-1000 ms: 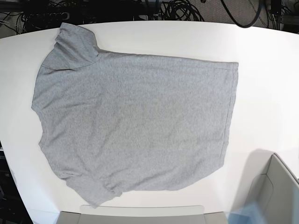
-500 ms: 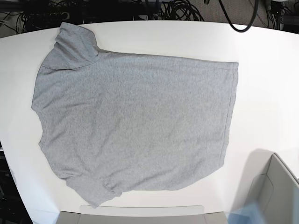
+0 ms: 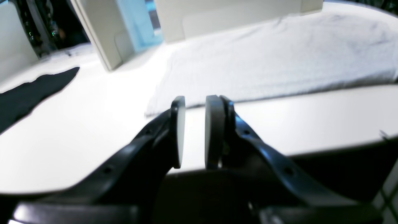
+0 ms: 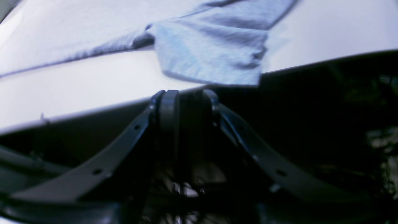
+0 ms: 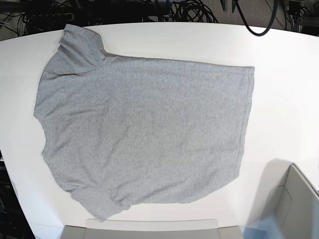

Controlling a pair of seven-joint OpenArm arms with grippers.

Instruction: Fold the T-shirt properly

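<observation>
Fold not yet begun — both arms hovering off table (image 5: 284, 99) edge, around top edge of base view. Left gripper (image 3: 195, 132): pads apart by narrow gap, gripping nothing. Right gripper (image 4: 186, 124): fingers showing slim gap, empty. Next move likely calling for reaching in, pinching hem or sleeve. T-shirt (image 5: 144, 134) lying spread flat mid-table, plain grey side up — 1 sleeve bunching at far corner.
</observation>
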